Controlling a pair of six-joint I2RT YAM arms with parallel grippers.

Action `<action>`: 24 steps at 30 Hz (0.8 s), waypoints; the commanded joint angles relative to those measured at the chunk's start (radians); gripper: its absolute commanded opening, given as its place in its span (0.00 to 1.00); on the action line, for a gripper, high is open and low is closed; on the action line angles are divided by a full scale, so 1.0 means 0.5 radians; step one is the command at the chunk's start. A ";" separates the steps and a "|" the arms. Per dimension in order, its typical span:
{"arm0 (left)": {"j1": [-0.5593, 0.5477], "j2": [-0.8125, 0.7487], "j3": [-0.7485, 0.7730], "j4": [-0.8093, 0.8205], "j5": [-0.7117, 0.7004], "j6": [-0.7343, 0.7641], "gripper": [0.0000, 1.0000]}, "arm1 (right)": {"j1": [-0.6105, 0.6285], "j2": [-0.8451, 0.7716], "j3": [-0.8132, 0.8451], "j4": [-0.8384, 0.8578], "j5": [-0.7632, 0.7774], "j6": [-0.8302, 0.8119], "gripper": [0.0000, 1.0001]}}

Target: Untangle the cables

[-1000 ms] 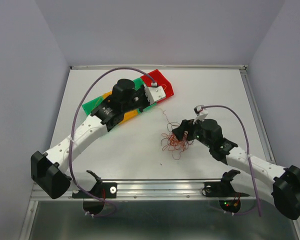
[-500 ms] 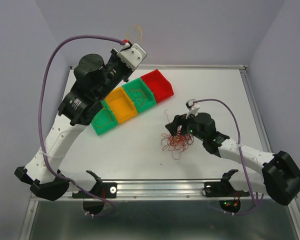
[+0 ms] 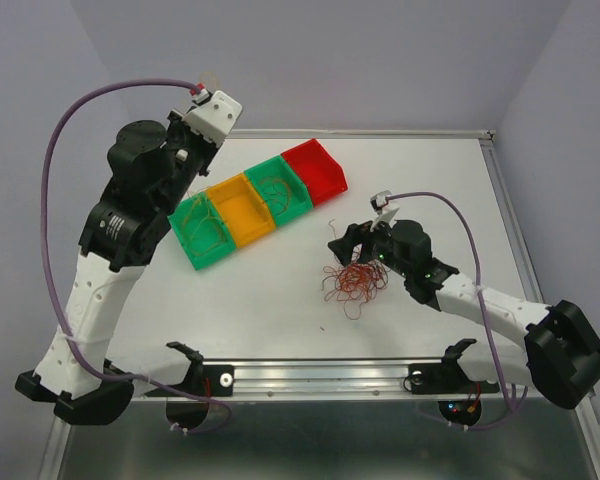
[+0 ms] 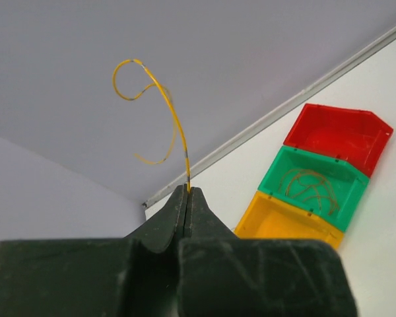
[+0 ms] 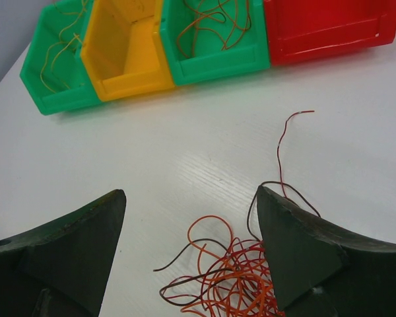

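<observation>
The cables lie as a fist-sized tangle [image 3: 355,280] of red, orange and dark strands on the white table. In the right wrist view the tangle [image 5: 231,277] sits just below and between the fingers of my right gripper [image 5: 191,191], which is open and holds nothing. From above, the right gripper [image 3: 345,240] hovers at the tangle's far-left edge. My left gripper [image 4: 188,191] is raised high at the far left and is shut on a single yellow cable [image 4: 165,105], which curls upward from the fingertips. One red strand [image 5: 284,145] trails away from the tangle toward the bins.
A row of four bins stands diagonally at the back: green bin [image 3: 202,232], yellow bin [image 3: 240,208], second green bin [image 3: 278,187] and red bin [image 3: 315,168]. Both green bins hold thin strands. The table's raised rim [image 3: 320,133] runs along the back.
The left arm has lifted off the bins and swung up and to the left, carrying the yellow cable. The right gripper has shifted slightly along the tangle's far side and stays open.
</observation>
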 commanded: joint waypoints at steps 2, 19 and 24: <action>0.137 -0.202 -0.180 -0.087 0.088 -0.063 0.00 | 0.015 0.012 0.098 0.142 -0.033 -0.044 0.85; 0.647 -0.273 -0.711 0.002 0.698 -0.085 0.00 | 0.015 -0.012 -0.016 0.201 -0.082 -0.001 0.86; 0.687 -0.301 -0.843 0.008 0.796 -0.097 0.00 | 0.015 -0.025 -0.025 0.204 -0.082 -0.001 0.86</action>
